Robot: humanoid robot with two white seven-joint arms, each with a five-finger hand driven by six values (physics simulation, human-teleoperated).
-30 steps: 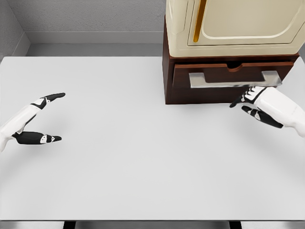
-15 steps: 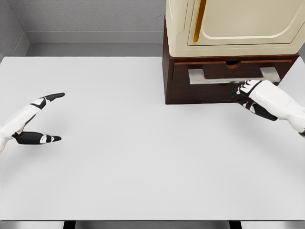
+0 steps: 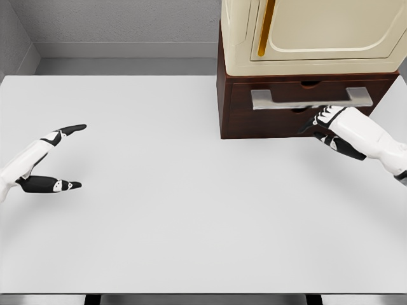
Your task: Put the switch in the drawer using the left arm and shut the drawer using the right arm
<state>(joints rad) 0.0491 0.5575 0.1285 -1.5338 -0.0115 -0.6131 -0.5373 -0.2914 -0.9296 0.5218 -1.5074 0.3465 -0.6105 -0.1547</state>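
Drawer (image 3: 299, 105) sitting nearly flush as the right hand (image 3: 331, 124), fingers extended and gripping nothing, is pressing squarely beneath its handle (image 3: 310, 98).

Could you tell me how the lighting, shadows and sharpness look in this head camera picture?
Head view: soft, even light on the white table, no glare; faint shadows under the left hand and beside the cabinet; the drawer handle is slightly blurred.

Place: a bare simulated test room, more lab than home
Bench (image 3: 159, 210): plain white, wide, nothing homely on it
Walls (image 3: 114, 22): flat grey, unadorned
Furniture: one dark wooden cabinet (image 3: 224, 101) with a drawer (image 3: 305, 95), a cream box (image 3: 305, 32) on top
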